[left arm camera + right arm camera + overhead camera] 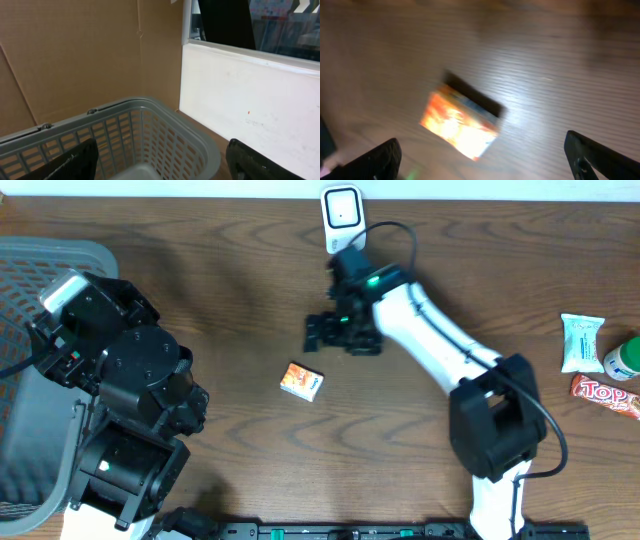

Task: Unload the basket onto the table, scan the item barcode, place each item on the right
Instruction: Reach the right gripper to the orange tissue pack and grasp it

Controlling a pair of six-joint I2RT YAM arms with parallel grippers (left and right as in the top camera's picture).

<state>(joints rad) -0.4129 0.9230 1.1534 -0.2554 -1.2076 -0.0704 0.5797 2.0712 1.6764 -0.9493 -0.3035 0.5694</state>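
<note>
Lettering "Top" marks the red wrapper [606, 393]; left claw [165, 165] and right claw [482, 157] both gape empty.

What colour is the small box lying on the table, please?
Mostly orange, with some white at one end. The small box shows best in the overhead view.

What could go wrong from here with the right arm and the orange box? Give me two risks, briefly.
1. The small orange box lies skewed to the open right gripper, and the wrist view is blurred. Closing may push or spin the box instead of gripping it.
2. No barcode shows on its upper face, so it could reach the white scanner with the wrong side facing.
</note>
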